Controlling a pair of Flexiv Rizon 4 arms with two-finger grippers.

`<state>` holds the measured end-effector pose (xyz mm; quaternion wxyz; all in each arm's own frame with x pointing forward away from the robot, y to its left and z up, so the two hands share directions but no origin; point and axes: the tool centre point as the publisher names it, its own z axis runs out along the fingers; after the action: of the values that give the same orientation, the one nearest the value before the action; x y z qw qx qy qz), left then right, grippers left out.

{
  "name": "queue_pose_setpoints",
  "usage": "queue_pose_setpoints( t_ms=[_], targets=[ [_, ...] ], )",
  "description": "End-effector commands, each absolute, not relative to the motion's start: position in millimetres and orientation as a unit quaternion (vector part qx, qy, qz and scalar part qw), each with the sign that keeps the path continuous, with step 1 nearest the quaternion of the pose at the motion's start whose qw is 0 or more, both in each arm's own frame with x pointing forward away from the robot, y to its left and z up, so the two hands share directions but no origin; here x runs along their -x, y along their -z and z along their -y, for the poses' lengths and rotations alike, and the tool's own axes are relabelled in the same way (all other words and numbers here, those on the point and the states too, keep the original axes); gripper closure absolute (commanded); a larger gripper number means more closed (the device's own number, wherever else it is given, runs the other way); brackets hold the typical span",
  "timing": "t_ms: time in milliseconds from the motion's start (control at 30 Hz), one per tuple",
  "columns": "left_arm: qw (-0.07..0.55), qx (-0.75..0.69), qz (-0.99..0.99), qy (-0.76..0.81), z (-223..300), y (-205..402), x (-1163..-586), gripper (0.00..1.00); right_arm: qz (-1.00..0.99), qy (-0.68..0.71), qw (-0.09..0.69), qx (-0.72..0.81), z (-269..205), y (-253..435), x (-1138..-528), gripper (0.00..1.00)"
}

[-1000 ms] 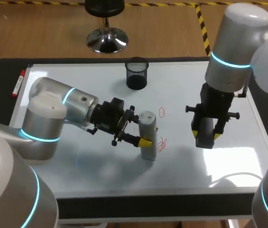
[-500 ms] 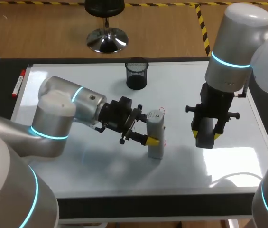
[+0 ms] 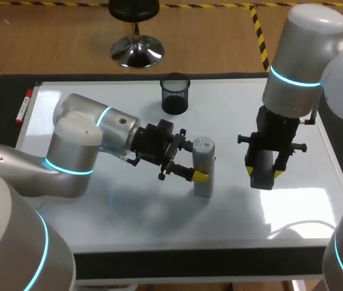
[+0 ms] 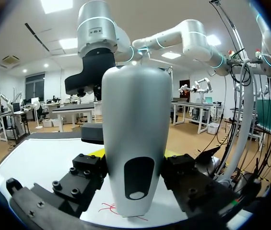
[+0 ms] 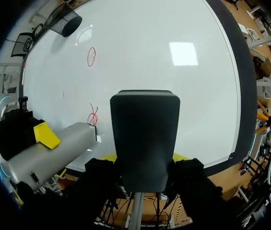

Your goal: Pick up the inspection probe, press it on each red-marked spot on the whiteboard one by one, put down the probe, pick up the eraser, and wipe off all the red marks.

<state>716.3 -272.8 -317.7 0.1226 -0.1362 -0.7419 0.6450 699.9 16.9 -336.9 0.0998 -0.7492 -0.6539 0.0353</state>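
Observation:
My left gripper [image 3: 202,170] is shut on the grey inspection probe [image 3: 203,165], which is held upright above the whiteboard [image 3: 98,206]. In the left wrist view the probe [image 4: 136,143] fills the space between the fingers, its tip near a red scribble [image 4: 107,209]. My right gripper [image 3: 262,174] hangs to the right of the probe, shut on the black eraser [image 3: 262,163]. The right wrist view shows the eraser [image 5: 145,136] between its fingers, the probe [image 5: 53,155] beside it, the scribble [image 5: 93,116] near the probe's tip and a red oval [image 5: 91,56] farther off. From the head view both marks are hidden behind the probe.
A black mesh cup [image 3: 175,94] stands at the back of the board. A red marker [image 3: 23,108] lies on the dark mat left of the board. Bare board stretches along the front and at the far right.
My left arm has carried the probe to the right, toward the lower red scribble. The right arm with the eraser has kept still.

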Motion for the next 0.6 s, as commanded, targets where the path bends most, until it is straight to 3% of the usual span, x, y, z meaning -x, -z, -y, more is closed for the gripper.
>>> queue_pose_setpoints(
  t_ms=[33, 600],
  targets=[
    [0.124, 0.136, 0.741, -0.646, 280, 321, -723, 1.00, 0.654, -0.034, 0.100, 0.749, -16, 337, -699, 1.00],
    [0.124, 0.121, 0.745, -0.644, 285, 342, -739, 1.00, 0.654, -0.034, 0.100, 0.749, -16, 337, -699, 1.00]
  ],
)
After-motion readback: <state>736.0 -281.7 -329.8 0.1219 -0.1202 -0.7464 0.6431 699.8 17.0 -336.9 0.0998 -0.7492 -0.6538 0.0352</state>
